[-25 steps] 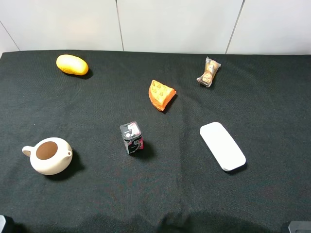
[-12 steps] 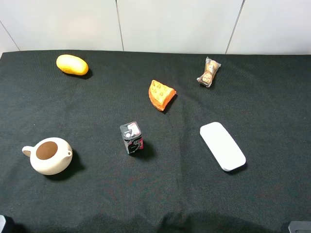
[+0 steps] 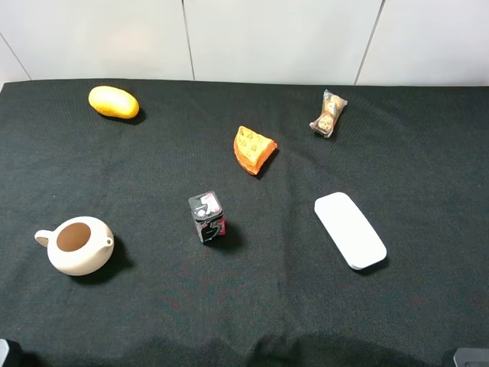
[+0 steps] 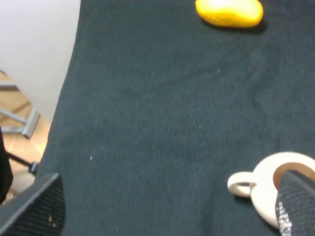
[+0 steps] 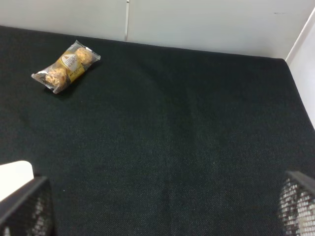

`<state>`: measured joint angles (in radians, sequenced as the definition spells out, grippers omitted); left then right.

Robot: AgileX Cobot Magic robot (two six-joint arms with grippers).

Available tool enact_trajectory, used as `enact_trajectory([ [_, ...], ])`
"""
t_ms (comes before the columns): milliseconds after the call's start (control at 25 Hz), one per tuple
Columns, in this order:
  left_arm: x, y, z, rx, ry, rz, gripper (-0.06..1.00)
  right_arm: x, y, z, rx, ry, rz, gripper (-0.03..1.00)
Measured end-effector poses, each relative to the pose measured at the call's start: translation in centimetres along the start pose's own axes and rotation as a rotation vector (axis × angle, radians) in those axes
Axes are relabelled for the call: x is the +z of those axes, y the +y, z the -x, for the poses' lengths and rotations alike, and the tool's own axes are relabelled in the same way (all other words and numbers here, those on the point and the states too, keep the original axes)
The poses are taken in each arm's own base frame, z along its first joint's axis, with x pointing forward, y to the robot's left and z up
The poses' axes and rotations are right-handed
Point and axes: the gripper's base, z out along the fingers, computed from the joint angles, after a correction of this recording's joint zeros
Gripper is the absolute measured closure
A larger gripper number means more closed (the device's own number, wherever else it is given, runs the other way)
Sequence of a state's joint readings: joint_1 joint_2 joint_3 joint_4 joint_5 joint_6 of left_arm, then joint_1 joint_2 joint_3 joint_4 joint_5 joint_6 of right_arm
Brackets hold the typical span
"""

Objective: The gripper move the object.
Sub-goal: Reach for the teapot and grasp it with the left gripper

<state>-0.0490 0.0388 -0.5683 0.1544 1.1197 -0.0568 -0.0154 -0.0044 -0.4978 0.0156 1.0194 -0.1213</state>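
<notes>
Widely agape, empty: left gripper (image 4: 165, 209)

Lidless cream teapot (image 3: 75, 246) stands upright near wide-spread left pincer (image 4: 165, 211).

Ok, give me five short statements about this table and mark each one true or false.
1. The teapot stands upright, lidless. True.
2. The left gripper is open. True.
3. The left gripper holds the teapot. False: nothing sits between its jaws.
4. The small carton sits between the teapot and the white slab. True.
5. The white slab touches the snack packet. False: they lie well apart.
</notes>
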Motion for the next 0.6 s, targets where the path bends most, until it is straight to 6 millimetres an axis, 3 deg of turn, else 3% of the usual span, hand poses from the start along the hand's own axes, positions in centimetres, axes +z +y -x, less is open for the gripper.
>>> enact_trajectory([
  [600, 2.3, -1.2, 5.1, 0.159, 0.29, -0.101, 0.04, 0.0, 0.0, 0.0, 0.0, 0.0, 0.0, 0.27],
])
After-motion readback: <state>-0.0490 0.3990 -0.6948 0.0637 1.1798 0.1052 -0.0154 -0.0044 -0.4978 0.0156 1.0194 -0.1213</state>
